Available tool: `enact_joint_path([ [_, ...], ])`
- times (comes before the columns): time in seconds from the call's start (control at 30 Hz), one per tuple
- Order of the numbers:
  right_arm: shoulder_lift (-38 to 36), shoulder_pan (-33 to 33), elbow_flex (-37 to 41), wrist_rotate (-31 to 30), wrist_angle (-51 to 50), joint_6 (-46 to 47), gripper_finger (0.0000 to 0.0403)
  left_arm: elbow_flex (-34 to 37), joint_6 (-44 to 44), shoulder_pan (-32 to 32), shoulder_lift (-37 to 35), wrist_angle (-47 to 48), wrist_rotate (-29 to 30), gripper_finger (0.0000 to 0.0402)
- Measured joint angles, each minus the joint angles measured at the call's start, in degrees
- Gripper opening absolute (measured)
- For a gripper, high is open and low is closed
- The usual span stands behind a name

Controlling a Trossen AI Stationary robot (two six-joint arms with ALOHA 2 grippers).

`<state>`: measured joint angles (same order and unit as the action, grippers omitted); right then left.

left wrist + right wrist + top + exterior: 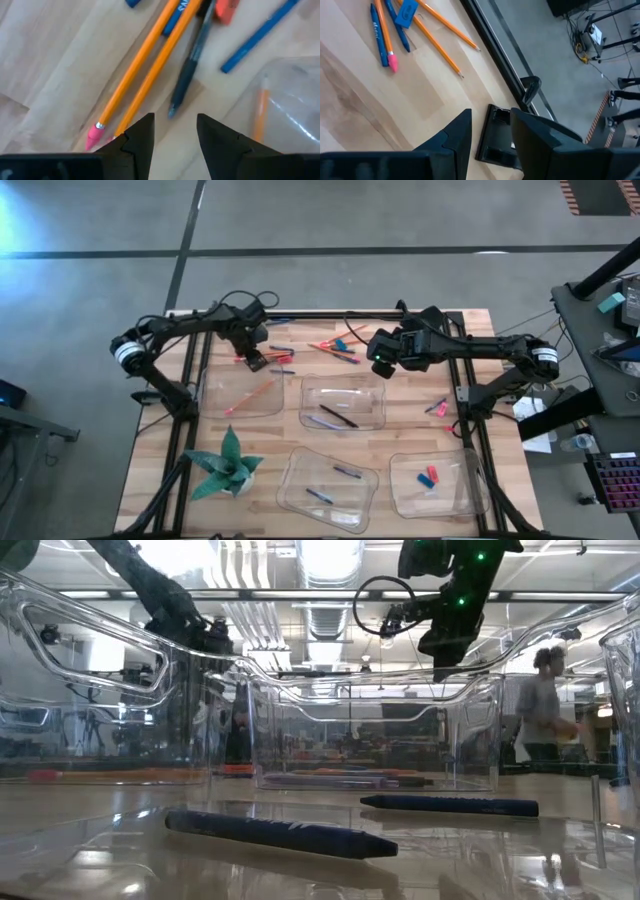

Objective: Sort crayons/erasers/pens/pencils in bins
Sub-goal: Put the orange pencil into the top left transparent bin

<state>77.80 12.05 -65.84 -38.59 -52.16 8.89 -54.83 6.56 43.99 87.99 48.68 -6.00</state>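
Four bins on table (470, 395): two in a middle row (241, 392) (343, 403), two nearer the front edge (328, 488) (438, 484). Plant (226, 465) left of front pair. Loose pencils (142, 55) behind middle row. Erasers (428, 475) in front-right bin; pencil (256, 394) in middle-left bin.

Overhead, table-level, two close wrist views

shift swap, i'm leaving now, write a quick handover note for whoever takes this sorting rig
Left tool: open, empty, low over two loose pencils and a dark pen at the table's far edge.
Right tool: open, empty, near the far edge beside more loose pencils.
Done: four bins each hold one or two items; erasers in the near right one.
Left: loose sticks along the far edge and a few items by the right edge.
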Motion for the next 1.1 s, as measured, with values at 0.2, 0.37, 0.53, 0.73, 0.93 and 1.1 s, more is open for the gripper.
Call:
enact_joint_path([
  [0.2, 0.00, 0.00, 0.00, 0.00, 1.53, -2.15, 0.0128, -0.88, 0.33, 0.50, -3.27, -3.91, 3.21, 0.0134],
  [0.37, -0.02, 0.00, 0.00, -0.01, 2.20, -2.50, 0.0128, -0.80, -3.07, 1.47, -1.77, -7.71, 10.06, 0.0134],
  [0.53, -0.02, 0.00, 0.00, 0.00, 2.14, -2.50, 0.0128, -0.72, -3.19, 1.46, 1.98, -7.76, 10.87, 0.0134],
  [0.73, -0.02, 0.00, 0.00, 0.00, 2.09, -2.41, 0.0128, -0.72, -3.21, 1.53, 5.54, -7.89, 12.58, 0.0134],
  [0.93, -0.02, 0.00, 0.00, 0.00, 2.01, -2.34, 0.0128, -0.71, -3.19, 1.49, 7.76, -7.87, 12.33, 0.0134],
  [1.1, -0.02, 0.00, 0.00, 0.01, 1.94, -2.40, 0.0128, -0.10, -2.30, 1.37, 7.97, -6.45, 9.03, 0.0134],
])
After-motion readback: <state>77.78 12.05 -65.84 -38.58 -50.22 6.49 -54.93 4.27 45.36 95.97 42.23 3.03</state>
